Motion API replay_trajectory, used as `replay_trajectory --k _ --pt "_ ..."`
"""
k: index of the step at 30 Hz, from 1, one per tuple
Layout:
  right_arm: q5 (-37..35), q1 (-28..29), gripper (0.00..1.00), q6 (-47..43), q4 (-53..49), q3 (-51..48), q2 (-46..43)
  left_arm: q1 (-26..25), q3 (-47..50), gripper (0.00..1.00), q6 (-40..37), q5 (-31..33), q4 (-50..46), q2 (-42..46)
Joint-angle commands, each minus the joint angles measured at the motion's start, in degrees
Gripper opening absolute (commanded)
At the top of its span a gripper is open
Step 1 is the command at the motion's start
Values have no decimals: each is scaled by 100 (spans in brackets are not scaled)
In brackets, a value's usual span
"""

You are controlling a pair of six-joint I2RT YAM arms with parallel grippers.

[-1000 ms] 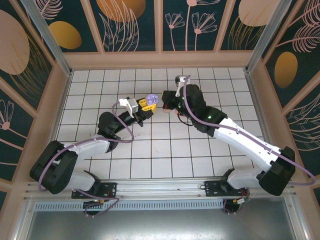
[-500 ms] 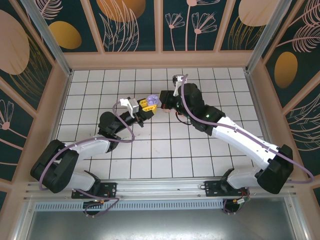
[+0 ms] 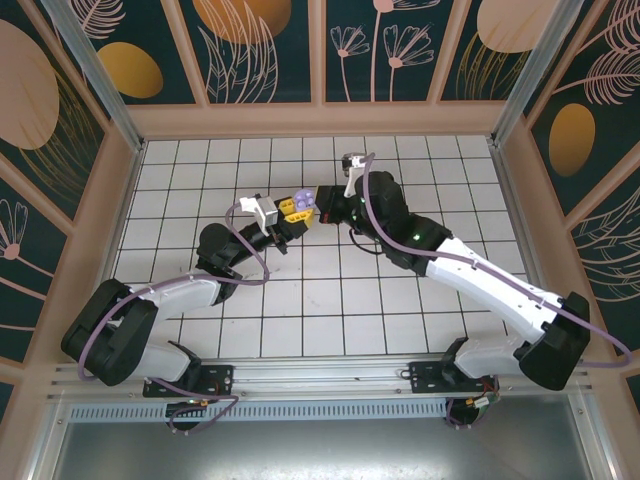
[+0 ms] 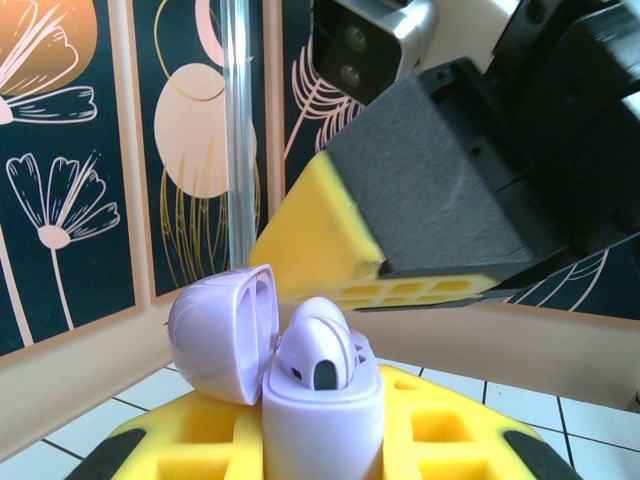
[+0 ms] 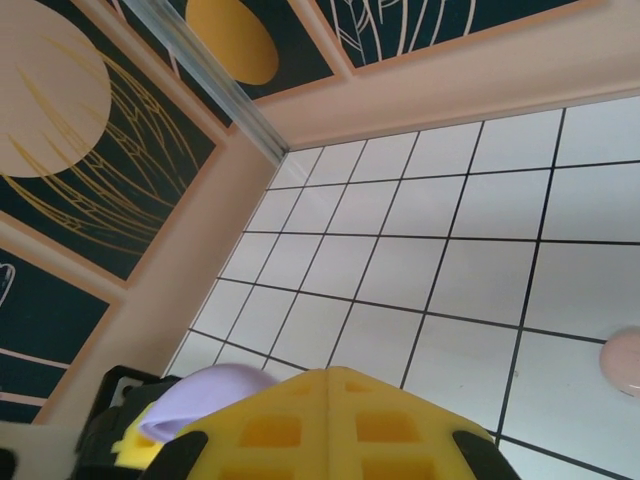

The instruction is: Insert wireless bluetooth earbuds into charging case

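Two robot arms meet over a white tiled floor point(image 3: 420, 160) inside a walled enclosure. The landmark is a small lilac charging case point(image 3: 306, 200), held above the tiles roughly mid-floor.

The left gripper point(image 3: 295, 209) is clamped on the case: in the left wrist view the case body stands upright between the gripper's yellow finger pads point(image 4: 440, 425). The case's domed lid point(image 4: 225, 335) is hinged open and leans to the left of the body. A lilac earbud point(image 4: 316, 350) sits in the case, its rounded top with a dark oval spot rising above the rim. Whether a second bud sits behind it cannot be told.

The right gripper point(image 3: 325, 203) is just beside the case, on its right in the overhead view. In the left wrist view it hangs just above and behind the open case, yellow tip pointing down and left, black block behind. Its jaws are together, and nothing can be seen between them.

In the right wrist view, a pale pink rounded object point(image 5: 625, 362) lies on the tiles away from the case, cut off by the frame edge; what it is cannot be told.
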State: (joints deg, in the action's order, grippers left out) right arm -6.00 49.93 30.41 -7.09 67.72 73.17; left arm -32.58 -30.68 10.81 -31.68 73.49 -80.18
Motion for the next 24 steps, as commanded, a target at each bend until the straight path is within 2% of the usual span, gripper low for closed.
replay_trajectory --k 1,5,9,19,24 --pt "-171 78 3 68 0 -92 -294 -29 -141 0 52 -83 192 -41" --pt "-323 24 3 -24 -50 51 -358 -29 -116 0 35 -93 196 -50" --pt "-260 -100 3 -246 -345 657 -33 -29 -106 0 -23 -171 140 -76" --pt "417 -446 4 -899 -2605 3783 2177 -25 -139 0 -235 -365 -141 -68" --pt "659 -468 3 -1042 -3372 4609 2873 -29 -156 0 -280 -329 -210 -8"
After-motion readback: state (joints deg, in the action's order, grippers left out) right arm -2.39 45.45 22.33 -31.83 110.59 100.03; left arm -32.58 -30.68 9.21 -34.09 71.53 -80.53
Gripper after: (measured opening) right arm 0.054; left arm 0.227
